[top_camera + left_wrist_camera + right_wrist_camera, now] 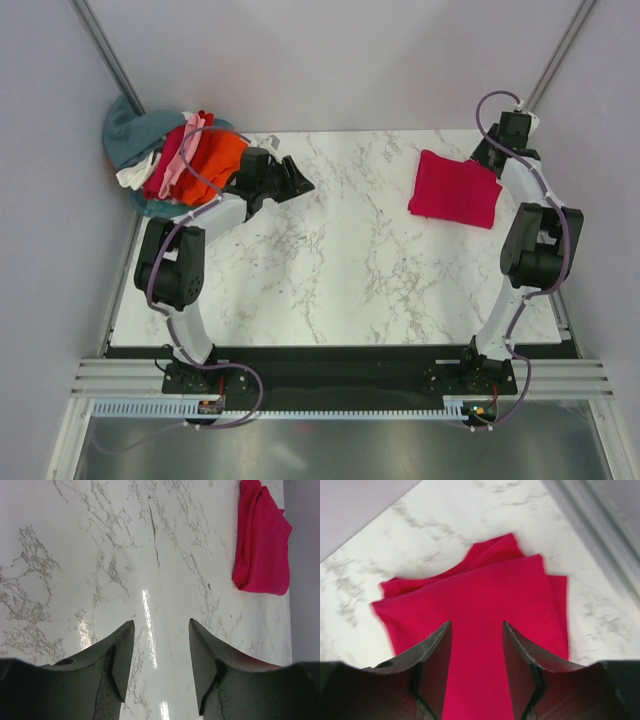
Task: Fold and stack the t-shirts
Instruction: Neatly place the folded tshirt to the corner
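Facing crimson shirt [480,585], right claw [476,625] released; left claw [161,622] released; shirt pile [185,160] overhead-only.

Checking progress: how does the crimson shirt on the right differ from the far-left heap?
The crimson t-shirt is folded flat; the heap of t-shirts is crumpled. The crimson t-shirt is one colour; the heap mixes orange, red, pink, white, teal-grey. The t-shirt lies on the table; the heap overhangs its corner. Both sit far back.
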`<state>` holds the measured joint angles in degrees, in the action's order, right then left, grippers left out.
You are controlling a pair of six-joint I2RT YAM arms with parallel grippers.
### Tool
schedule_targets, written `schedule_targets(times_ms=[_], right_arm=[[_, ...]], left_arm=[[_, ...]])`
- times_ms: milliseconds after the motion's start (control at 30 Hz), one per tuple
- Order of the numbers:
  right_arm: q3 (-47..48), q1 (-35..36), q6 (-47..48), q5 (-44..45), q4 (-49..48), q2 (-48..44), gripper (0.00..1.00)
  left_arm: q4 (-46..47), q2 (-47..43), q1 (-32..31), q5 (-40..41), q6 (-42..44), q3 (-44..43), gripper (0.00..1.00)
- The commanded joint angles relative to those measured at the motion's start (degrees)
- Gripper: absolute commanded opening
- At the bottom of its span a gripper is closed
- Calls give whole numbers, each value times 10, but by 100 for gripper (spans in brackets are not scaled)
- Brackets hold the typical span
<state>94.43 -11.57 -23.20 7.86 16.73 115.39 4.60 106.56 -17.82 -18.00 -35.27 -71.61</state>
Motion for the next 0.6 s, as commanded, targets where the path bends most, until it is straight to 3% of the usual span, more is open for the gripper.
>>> schedule_targets(times_ms=[0, 300, 567], right_arm=[[-17, 49, 4, -52, 1, -49, 53], [-50, 164, 21, -77, -5, -45, 51], [-54, 182, 13, -78, -5, 10, 45]], left_arm=[[-1, -44, -7, 14, 10, 10, 55], [-9, -103, -13, 25, 10, 45, 56], [-21, -127, -14, 36, 19, 60, 56]])
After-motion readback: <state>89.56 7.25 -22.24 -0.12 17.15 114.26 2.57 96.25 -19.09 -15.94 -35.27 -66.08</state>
